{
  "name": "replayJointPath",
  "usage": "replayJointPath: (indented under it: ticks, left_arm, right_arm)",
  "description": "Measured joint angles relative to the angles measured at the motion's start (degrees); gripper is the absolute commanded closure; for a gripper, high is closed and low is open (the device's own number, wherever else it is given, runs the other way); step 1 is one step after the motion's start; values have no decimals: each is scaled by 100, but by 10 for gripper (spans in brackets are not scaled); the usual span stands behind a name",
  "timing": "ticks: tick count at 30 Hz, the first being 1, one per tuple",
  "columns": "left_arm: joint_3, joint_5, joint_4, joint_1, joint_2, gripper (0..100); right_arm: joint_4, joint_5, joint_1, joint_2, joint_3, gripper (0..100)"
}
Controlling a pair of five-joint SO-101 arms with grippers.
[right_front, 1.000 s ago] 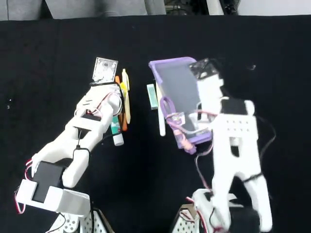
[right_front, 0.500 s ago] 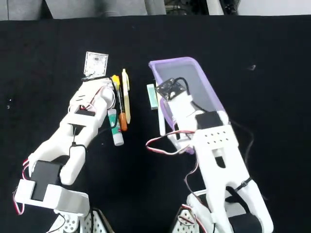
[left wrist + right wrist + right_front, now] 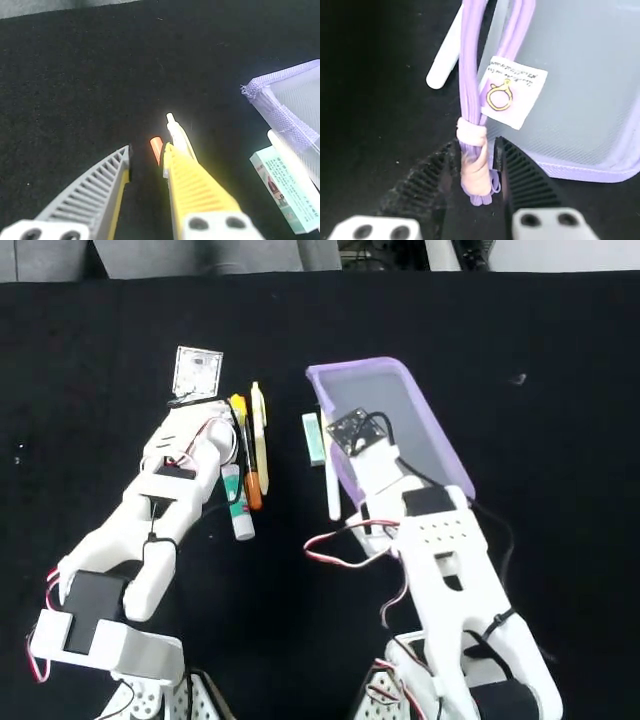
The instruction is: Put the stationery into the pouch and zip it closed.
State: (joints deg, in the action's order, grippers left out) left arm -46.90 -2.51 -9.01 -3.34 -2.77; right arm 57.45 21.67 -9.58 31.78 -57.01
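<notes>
Where the black table is seen from above, the stationery lies in a row at the pouch's 9 o'clock. Farthest out at 9 o'clock are three things close together: a short white tube with a green band, an orange pen and a long cream pen. Next comes a little green box, and a thin white pen lies right beside the pouch's edge. The pouch lies flat on the table. It has a purple edge and a see-through grey front. A purple strap hangs from one end, with a pink band around it and a small white tag that shows a gold clip.

The left claw is partly open and holds nothing. One finger is grey and one is yellow. The orange pen's tip shows in the gap between them, and the cream pen pokes out just past the yellow finger. The right claw sits at the pouch's 6 o'clock end. Its two black fingers are partly open around the purple strap, right at the pink band.

From above, the left arm covers part of the pens, and the right arm covers the 6 o'clock end of the pouch. Whether the zip is open or shut is hard to tell.
</notes>
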Motion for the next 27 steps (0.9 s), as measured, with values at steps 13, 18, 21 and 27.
replayJointPath:
  ticks: [13, 18, 21, 27]
  left_arm:
    - [0, 0, 0, 0, 0, 884]
    - [0, 0, 0, 0, 0, 884]
    - [0, 0, 0, 0, 0, 884]
    - [0, 0, 0, 0, 0, 881]
  right_arm:
    - [-273, 378, 26, -105, -202, 987]
    - [-273, 378, 26, -615, 334, 988]
    - [-9, 378, 26, -747, 923, 988]
    - [703, 123, 26, -756, 2338, 988]
